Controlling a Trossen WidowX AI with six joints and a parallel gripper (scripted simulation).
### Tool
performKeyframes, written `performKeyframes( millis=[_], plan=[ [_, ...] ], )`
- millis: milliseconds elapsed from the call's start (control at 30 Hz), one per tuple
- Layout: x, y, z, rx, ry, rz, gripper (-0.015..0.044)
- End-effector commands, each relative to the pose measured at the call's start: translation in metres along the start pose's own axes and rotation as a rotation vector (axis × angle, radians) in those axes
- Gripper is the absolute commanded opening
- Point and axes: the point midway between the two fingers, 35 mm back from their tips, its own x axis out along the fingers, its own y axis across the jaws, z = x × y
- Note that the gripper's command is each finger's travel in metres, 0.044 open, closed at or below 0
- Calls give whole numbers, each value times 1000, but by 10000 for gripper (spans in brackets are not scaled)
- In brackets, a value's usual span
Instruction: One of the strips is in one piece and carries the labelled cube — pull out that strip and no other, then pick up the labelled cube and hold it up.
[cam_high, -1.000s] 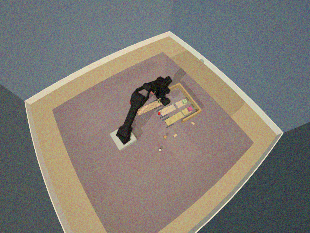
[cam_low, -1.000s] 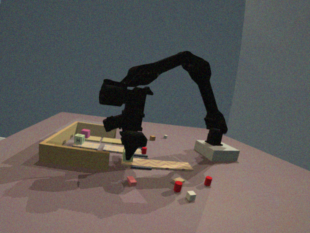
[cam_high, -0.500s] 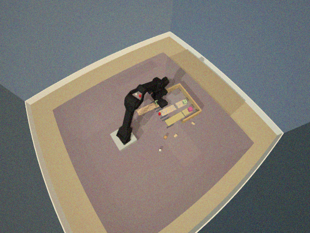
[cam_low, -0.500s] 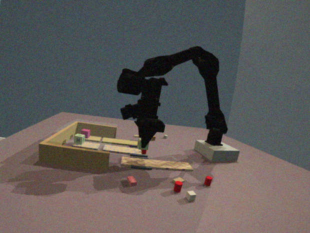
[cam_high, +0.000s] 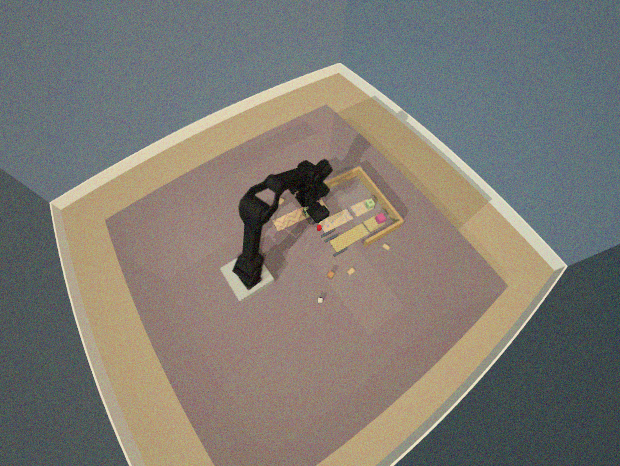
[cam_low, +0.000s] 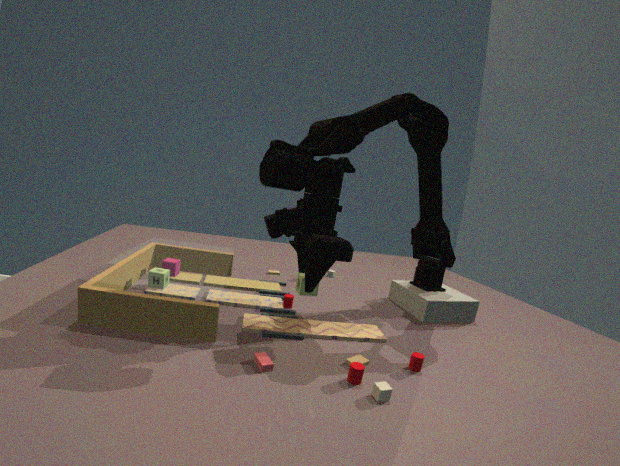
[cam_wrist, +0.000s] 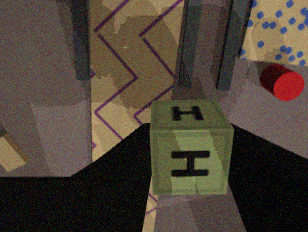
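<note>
My gripper (cam_low: 307, 285) (cam_wrist: 184, 131) is shut on a green cube marked H (cam_wrist: 191, 162) (cam_low: 300, 284) and holds it raised above the strips. The zigzag strip (cam_high: 288, 220) (cam_low: 320, 328) (cam_wrist: 112, 45), in one piece, lies pulled out in front of the tray, with no cube on it. The dotted strip (cam_high: 336, 220) (cam_low: 240, 298) is split by a gap; its back piece bears another green H cube (cam_high: 369, 203) (cam_low: 158, 278). The plain yellow strip (cam_high: 349, 238) (cam_low: 245, 284) is also split, with a pink cube (cam_high: 380, 217) (cam_low: 171, 266) at its back.
A low wooden wall (cam_high: 383, 192) (cam_low: 150, 315) surrounds the strips' back part. Dark guide rails flank the strips. A red cylinder (cam_high: 319, 227) (cam_low: 288, 300) (cam_wrist: 288, 85) stands by the dotted strip's front end. Two more red cylinders (cam_low: 355, 373) (cam_low: 416, 361), a white cube (cam_low: 381, 391) and small blocks lie around.
</note>
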Motion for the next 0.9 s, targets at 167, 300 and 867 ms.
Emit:
performKeyframes(
  millis=[167,300,867],
  plan=[
    [3,-9,-33,-1,12,0,0],
    [5,-13,-44,1,13,-1,0],
    [-32,-13,-44,1,12,-1,0]
  ],
)
